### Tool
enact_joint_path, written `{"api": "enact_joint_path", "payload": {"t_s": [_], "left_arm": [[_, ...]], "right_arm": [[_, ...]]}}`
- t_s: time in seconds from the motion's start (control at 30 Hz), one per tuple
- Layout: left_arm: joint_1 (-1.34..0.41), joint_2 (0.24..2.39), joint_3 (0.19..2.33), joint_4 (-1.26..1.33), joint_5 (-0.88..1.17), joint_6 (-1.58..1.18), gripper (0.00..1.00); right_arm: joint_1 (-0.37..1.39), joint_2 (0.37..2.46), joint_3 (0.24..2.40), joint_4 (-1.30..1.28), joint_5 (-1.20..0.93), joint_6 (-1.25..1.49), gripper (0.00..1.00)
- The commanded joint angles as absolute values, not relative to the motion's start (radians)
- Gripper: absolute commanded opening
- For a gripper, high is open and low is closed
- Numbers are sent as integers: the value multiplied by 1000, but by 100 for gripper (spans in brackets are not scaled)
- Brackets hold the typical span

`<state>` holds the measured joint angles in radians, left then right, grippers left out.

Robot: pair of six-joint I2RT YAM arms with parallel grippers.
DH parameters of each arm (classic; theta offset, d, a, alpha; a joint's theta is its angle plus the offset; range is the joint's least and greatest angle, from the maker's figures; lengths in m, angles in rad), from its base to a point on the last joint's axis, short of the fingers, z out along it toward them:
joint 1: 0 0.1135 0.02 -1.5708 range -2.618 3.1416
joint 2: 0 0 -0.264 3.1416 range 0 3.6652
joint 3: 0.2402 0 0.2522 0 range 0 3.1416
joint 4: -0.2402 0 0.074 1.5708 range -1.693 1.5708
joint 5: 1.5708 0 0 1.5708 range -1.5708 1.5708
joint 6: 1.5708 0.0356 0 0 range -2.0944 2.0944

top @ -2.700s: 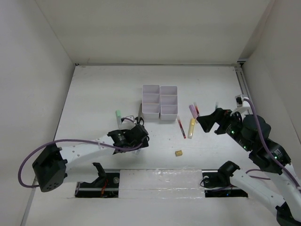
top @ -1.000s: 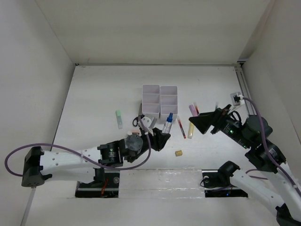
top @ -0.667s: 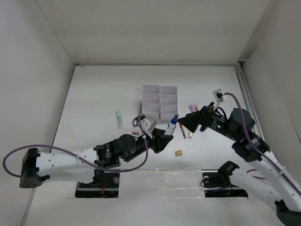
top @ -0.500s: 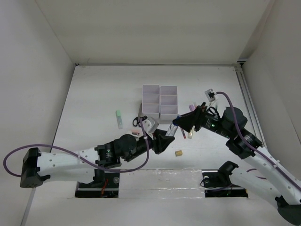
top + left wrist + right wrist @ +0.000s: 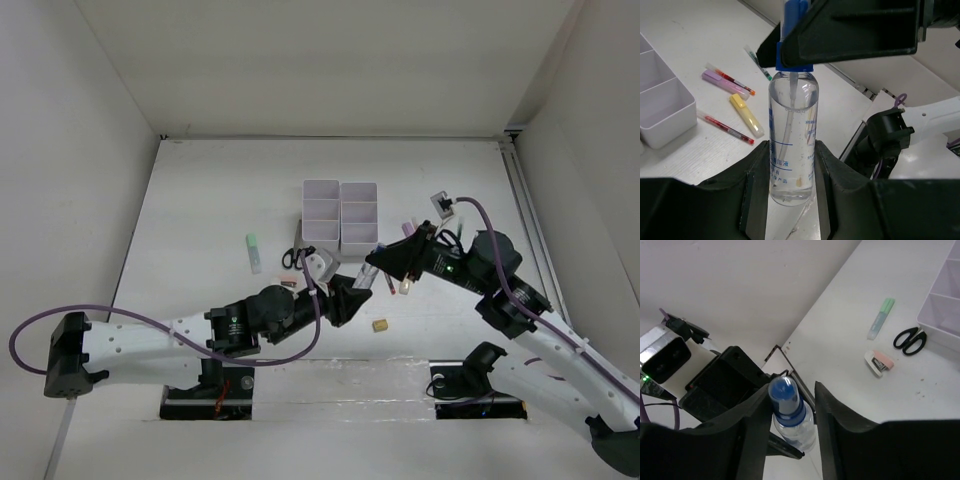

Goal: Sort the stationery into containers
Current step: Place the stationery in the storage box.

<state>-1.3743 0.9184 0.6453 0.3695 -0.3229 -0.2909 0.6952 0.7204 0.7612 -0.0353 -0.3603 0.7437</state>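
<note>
A clear glue bottle [image 5: 362,271] with a blue cap hangs above the table in front of the containers [image 5: 340,212]. My left gripper [image 5: 345,295] is shut on its lower body [image 5: 792,145]. My right gripper [image 5: 372,258] straddles the blue cap [image 5: 785,392]. One finger touches the cap, and a gap shows beside the other finger [image 5: 825,405], so it stands open. Scissors [image 5: 288,258], a white-pink stapler [image 5: 288,284] and a green highlighter [image 5: 254,253] lie to the left. A red pen [image 5: 725,126], a yellow highlighter [image 5: 746,115] and a pink highlighter [image 5: 722,82] lie to the right.
A tan eraser cube [image 5: 380,324] sits near the table's front edge, below the bottle. The white organiser [image 5: 665,115] has several square compartments. A second red pen [image 5: 730,77] lies beside the pink highlighter. White walls close in the table on three sides.
My right arm swung left to the bottle and its jaws narrowed round the blue cap. My left gripper closed on the bottle and raised it, moving right.
</note>
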Motion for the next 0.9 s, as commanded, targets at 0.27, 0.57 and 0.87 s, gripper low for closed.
{"api": "enact_joint_path", "payload": {"t_s": [0.27,0.57,0.87], "left_arm": [[-1376,940,748,436,-368,-295,0],[-1376,960,749,388,-431,-325,100],[-1376,913,779,91,-650,-517,100]], "right_arm": [[712,726,735,43,-379,753,24],[712,779,756,52,-278,720,0],[654,1046,931,116,17,546,0]]}}
